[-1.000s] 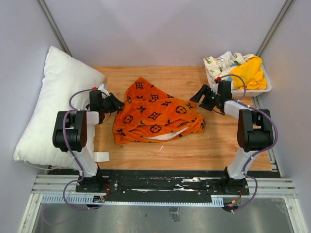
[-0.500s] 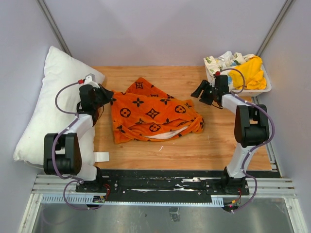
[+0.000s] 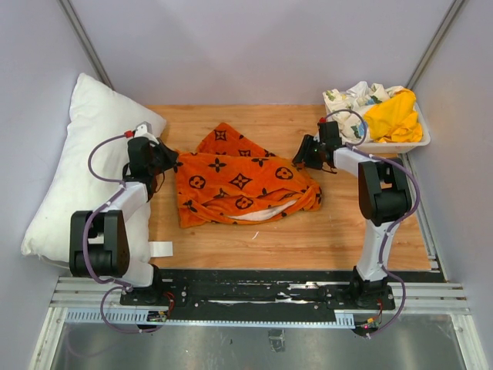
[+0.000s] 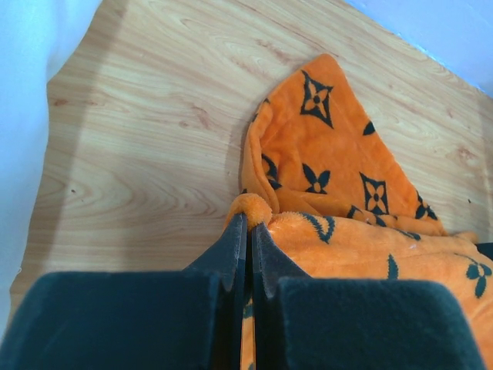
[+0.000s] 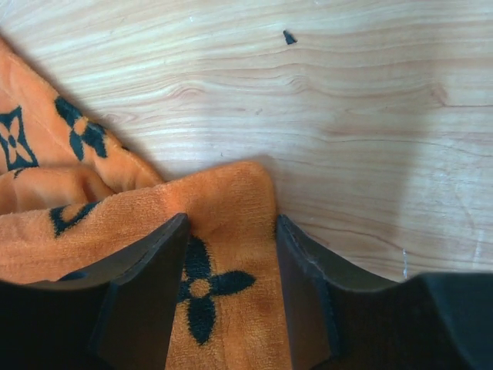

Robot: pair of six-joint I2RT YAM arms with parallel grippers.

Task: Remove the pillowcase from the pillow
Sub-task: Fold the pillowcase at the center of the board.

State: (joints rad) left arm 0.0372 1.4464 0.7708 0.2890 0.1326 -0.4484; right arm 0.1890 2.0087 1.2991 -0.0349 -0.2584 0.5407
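Note:
The orange pillowcase (image 3: pixel 243 183) with black motifs lies crumpled and flat in the middle of the wooden table, off the pillow. The plain white pillow (image 3: pixel 81 162) leans against the left wall. My left gripper (image 3: pixel 171 160) is shut on a fold at the pillowcase's left edge (image 4: pixel 254 208). My right gripper (image 3: pixel 302 156) is open, its jaws astride the pillowcase's right corner (image 5: pixel 227 231) and closing on it. A strip of white lining (image 3: pixel 262 216) shows at the case's near edge.
A white tray (image 3: pixel 408 141) at the back right holds a yellow cloth (image 3: pixel 394 116) and a white floral-print cloth (image 3: pixel 350 99). A small white tag (image 3: pixel 160 248) lies on the table near the left arm's base. Grey walls close in both sides.
My left gripper has pulled the pillowcase's left edge toward the pillow. My right gripper has moved left and down from near the tray onto the case's right corner.

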